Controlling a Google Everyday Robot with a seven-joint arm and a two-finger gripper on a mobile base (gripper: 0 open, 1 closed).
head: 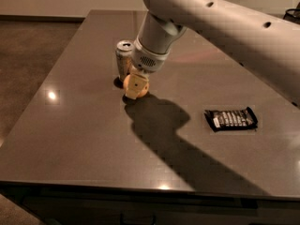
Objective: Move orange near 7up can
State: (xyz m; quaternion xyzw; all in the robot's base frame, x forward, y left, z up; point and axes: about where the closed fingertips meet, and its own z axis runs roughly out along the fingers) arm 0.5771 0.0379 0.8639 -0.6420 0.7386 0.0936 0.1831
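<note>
The orange [128,90] is low over the dark table, just in front and to the right of the 7up can [124,58], a silver can with a shiny top standing upright at the middle left. My gripper [136,85] comes down from the white arm [220,18] and is opening around the orange; one tan finger pad [137,82] covers its front. The orange is about a finger's width from the can's base. I cannot tell if it touches the table.
A flat black snack wrapper [231,119] lies on the table [84,139] to the right. The arm's shadow falls across the middle towards the front edge. The floor lies beyond the table's left edge.
</note>
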